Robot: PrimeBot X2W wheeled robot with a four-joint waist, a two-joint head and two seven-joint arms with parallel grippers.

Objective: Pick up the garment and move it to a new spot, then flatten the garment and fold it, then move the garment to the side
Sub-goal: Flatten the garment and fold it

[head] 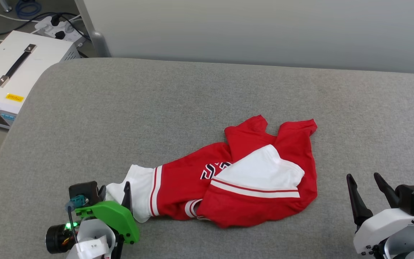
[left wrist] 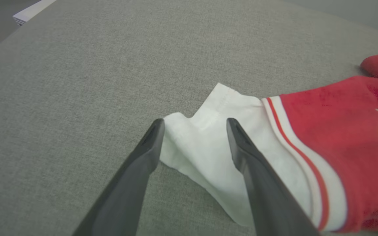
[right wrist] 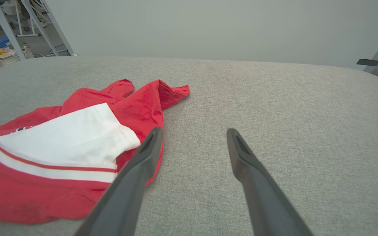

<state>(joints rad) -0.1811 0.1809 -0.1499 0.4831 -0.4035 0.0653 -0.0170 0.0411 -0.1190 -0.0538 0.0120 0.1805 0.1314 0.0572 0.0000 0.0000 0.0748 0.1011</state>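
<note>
Grey woven tabletop [head: 192, 93] spreads before the robot; nearest, at lower left, the left gripper [left wrist: 194, 120] stands with fingers wide apart, a white sleeve [left wrist: 205, 144] lying loose between them; at lower right the right gripper [head: 362, 176] is also spread wide, above bare cloth, holding nothing; between them, slightly farther, the garment [head: 178, 187] lies crumpled, red with striped trim, dark lettering partly hidden by folds; beyond, far left, a white box [head: 13, 72] with a black handle; behind, a pale wall [head: 264, 28].
</note>
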